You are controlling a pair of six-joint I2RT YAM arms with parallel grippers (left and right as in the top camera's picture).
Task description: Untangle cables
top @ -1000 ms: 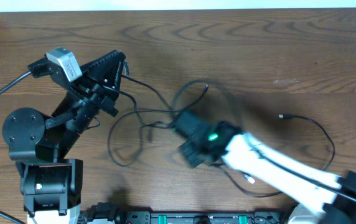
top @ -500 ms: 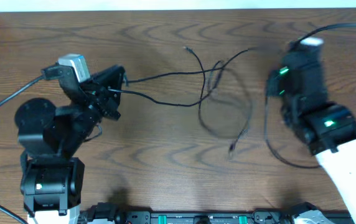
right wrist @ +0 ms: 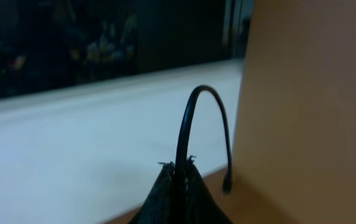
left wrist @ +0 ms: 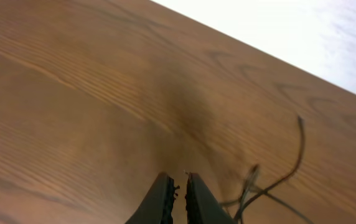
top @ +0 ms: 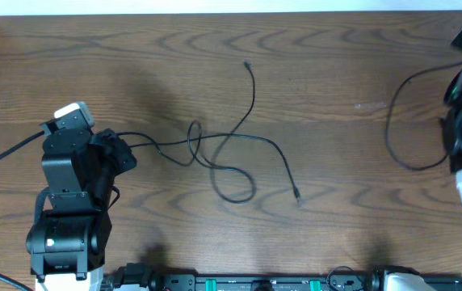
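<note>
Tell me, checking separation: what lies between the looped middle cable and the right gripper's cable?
Bare table separates the middle cable and the right cable, seen overhead.

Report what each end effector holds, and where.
Right end effector: black cable, pinched well back from its plug end. Left end effector: shut; looped cable reaches it, hold unclear.
</note>
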